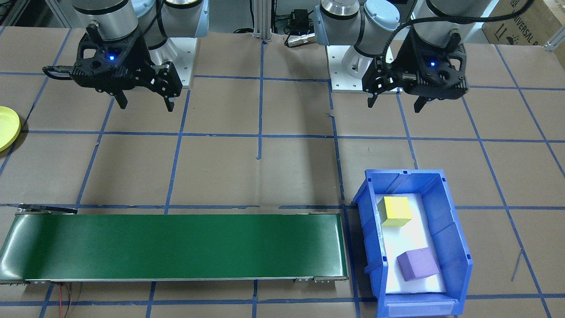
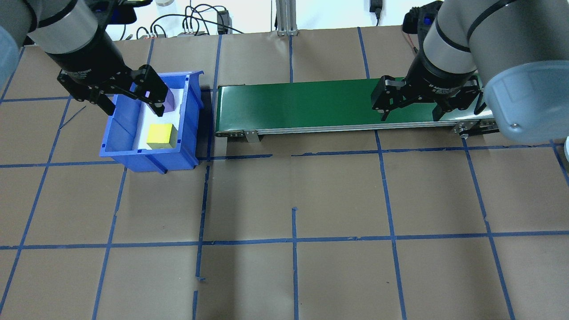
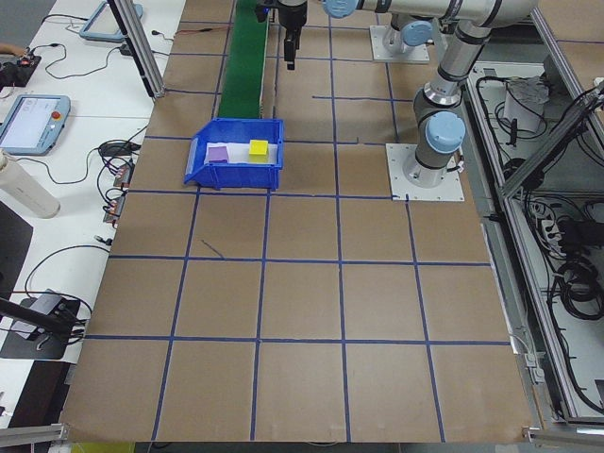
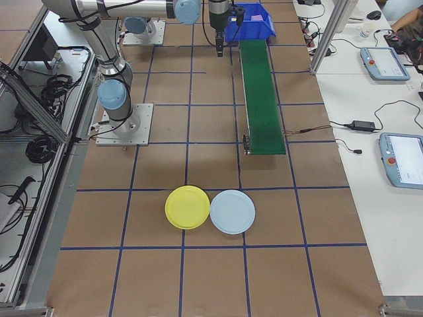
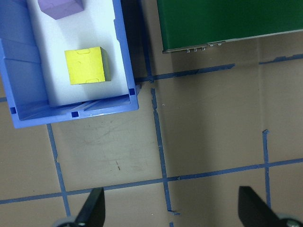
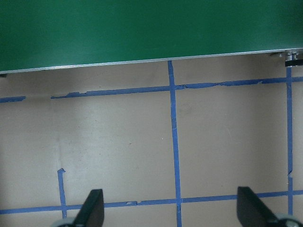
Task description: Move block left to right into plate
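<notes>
Two blocks in the blue bin (image 1: 454, 247) at lower right of the front view: yellow block (image 1: 395, 211) nearer the robot, purple block (image 1: 417, 263) behind it toward the lower edge, apart from each other, both resting flat on the white liner. Placed next to the end of the green conveyor (image 1: 176, 247), probably so that a block can go onto the belt and travel to the other side.

Left gripper (image 1: 394, 102) high at upper right of the front view, spread wide and empty, over bare table short of the bin. Right gripper (image 1: 145, 104) at upper left, also spread wide and empty, apparently waiting near the far end of the belt.

Yellow plate (image 4: 188, 207) in lower centre of the right side view, touching a pale blue plate (image 4: 232, 211), well beyond the conveyor end. Nothing in it yet; task apparently at its very start.
</notes>
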### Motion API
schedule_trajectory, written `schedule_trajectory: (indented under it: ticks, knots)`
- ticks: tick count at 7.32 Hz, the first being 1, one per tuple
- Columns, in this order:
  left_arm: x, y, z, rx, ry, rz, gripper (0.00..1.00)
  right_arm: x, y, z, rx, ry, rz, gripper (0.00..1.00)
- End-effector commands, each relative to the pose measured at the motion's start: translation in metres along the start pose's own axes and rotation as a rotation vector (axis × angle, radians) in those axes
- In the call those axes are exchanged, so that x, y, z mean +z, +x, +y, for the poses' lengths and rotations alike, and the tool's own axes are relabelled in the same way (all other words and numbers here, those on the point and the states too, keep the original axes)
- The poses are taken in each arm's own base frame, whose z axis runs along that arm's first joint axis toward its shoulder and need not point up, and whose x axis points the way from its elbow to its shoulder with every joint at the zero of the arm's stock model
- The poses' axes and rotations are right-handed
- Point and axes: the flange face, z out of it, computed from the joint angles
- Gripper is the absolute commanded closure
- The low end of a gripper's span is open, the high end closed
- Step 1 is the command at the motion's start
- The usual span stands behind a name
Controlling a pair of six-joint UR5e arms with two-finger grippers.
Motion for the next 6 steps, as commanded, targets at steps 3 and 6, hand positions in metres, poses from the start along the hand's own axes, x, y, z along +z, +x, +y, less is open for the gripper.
schedule_trajectory:
  ticks: [3, 6]
  knots:
    - [0.113, -0.098, -0.121, 0.075, 0.04, -0.007, 0.0, 0.0, 0.0, 0.0, 0.0, 0.0, 0.0, 0.0]
    - [0.177, -0.132, -0.198, 0.046, 0.095, -0.071, 0.0, 0.0, 0.001, 0.0, 0.002, -0.001, 0.001, 0.0]
